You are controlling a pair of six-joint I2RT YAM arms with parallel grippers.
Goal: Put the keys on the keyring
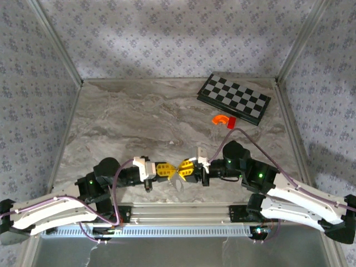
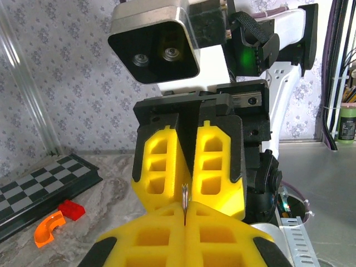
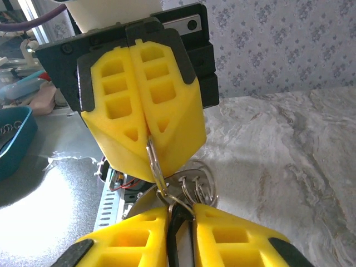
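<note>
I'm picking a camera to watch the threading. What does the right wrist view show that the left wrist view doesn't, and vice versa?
Right wrist view: the keyring as a silvery loop pinched by the left gripper, jaws shut, more rings hanging below, and the dark key head between the jaws of the right gripper. Left wrist view: the keyring edge-on as a thin sliver, plus the chessboard, orange curved piece and red block. Both: the two grippers tip to tip, and the marble table.
</note>
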